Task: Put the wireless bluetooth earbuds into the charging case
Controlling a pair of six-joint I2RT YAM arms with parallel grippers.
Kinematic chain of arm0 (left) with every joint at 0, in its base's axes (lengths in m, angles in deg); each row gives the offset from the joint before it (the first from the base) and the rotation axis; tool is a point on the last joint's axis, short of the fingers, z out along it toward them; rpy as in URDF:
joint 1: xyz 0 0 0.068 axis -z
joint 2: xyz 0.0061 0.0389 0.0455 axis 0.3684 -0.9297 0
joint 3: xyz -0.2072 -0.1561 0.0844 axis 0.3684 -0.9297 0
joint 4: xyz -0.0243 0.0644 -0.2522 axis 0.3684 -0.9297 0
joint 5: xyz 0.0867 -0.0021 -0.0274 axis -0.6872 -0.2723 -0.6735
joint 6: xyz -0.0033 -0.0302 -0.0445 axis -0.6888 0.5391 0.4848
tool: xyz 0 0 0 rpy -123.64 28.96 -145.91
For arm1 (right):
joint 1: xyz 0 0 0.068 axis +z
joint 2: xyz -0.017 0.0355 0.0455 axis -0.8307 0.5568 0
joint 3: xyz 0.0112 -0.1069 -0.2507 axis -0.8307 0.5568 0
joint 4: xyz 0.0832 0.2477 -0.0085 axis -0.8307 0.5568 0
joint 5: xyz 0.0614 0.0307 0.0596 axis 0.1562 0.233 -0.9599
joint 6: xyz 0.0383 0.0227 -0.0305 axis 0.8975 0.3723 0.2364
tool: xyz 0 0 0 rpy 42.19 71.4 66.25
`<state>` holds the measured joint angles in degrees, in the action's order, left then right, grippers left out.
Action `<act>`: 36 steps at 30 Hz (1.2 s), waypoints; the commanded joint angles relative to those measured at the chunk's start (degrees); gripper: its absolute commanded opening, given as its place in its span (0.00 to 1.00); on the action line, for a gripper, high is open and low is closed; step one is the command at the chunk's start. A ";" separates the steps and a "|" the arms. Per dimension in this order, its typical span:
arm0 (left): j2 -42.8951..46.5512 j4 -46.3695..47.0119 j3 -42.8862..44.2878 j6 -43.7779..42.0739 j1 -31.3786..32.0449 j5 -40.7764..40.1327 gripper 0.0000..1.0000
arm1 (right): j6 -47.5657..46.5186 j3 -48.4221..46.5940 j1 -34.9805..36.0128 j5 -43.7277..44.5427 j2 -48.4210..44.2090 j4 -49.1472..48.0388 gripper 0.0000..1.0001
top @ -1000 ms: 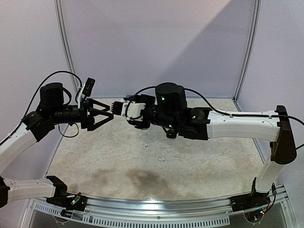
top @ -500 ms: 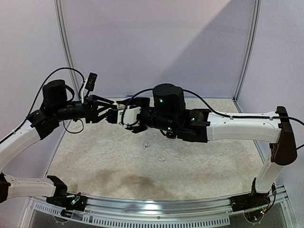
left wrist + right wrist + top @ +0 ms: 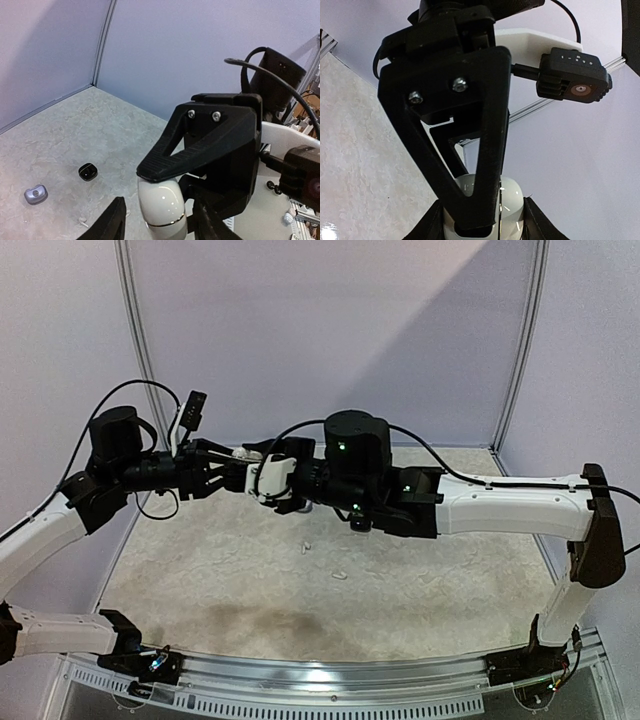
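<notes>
My right gripper (image 3: pixel 482 216) is shut on a glossy white charging case (image 3: pixel 512 200), held in the air above the table. In the left wrist view one right finger (image 3: pixel 200 150) presses on top of that closed case (image 3: pixel 162 205). My left gripper (image 3: pixel 159 200) meets it head-on, jaws open, one finger on each side of the case with narrow gaps showing. From above, the left gripper (image 3: pixel 236 478) and right gripper (image 3: pixel 258 478) touch tip to tip. Two tiny white earbuds (image 3: pixel 308 546) (image 3: pixel 340 575) lie on the table below.
A small black case (image 3: pixel 88 172) and a silvery-grey case (image 3: pixel 35 194) sit on the mottled table (image 3: pixel 200 570) near the middle, toward the back. The two tiny white buds lie close to them. Lilac walls (image 3: pixel 330 330) enclose the table on three sides.
The left gripper has moved right up to the right gripper, and its jaws have narrowed from wide open to closely flanking the white case. The right arm shifted slightly left, still gripping.
</notes>
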<state>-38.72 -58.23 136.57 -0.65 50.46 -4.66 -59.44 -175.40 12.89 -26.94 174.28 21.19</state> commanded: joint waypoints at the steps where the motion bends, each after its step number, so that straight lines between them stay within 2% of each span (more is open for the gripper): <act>1: -0.57 0.78 -0.04 -0.54 0.95 1.48 0.37 | 0.55 -1.97 0.66 1.30 0.93 -2.59 0.21; 5: -0.43 0.37 0.07 -0.76 1.05 1.01 0.02 | 0.60 -1.71 0.66 0.51 1.01 -2.31 0.22; 7: -0.10 0.03 -0.02 -0.87 1.05 0.22 0.00 | 1.08 -1.56 0.67 1.01 1.06 -2.35 0.34; 11: 1.14 -1.71 0.14 -4.19 1.03 0.11 0.00 | 3.27 -0.83 0.45 2.63 0.16 -1.59 0.74; 13: 2.06 -6.21 1.01 -8.75 0.96 0.08 0.00 | 7.36 -1.12 -0.69 -0.66 -1.47 3.15 0.88; 15: 2.96 -11.02 1.64 -14.71 1.01 0.26 0.00 | 13.79 -1.56 -2.77 -9.63 -3.67 9.05 0.98; 19: 4.53 -16.68 1.83 -26.22 1.04 1.30 0.00 | 26.76 -4.59 -8.48 -30.93 -6.52 21.62 0.98; 22: 4.58 -17.13 1.58 -30.81 1.17 2.02 0.00 | 35.54 -6.05 -10.65 -38.88 -6.03 24.65 0.94; 27: 4.36 -18.12 1.60 -33.94 2.50 3.61 0.00 | 42.70 -8.80 -10.90 -41.26 -2.63 26.71 0.82; 36: 4.37 -17.93 1.21 -33.35 4.11 2.58 0.00 | 46.83 -12.35 -10.87 -46.06 2.31 27.18 0.65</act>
<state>-34.48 -75.25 137.20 -33.13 53.50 -2.14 -16.64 -186.19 1.96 -69.38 174.26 46.35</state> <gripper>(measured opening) 0.192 0.675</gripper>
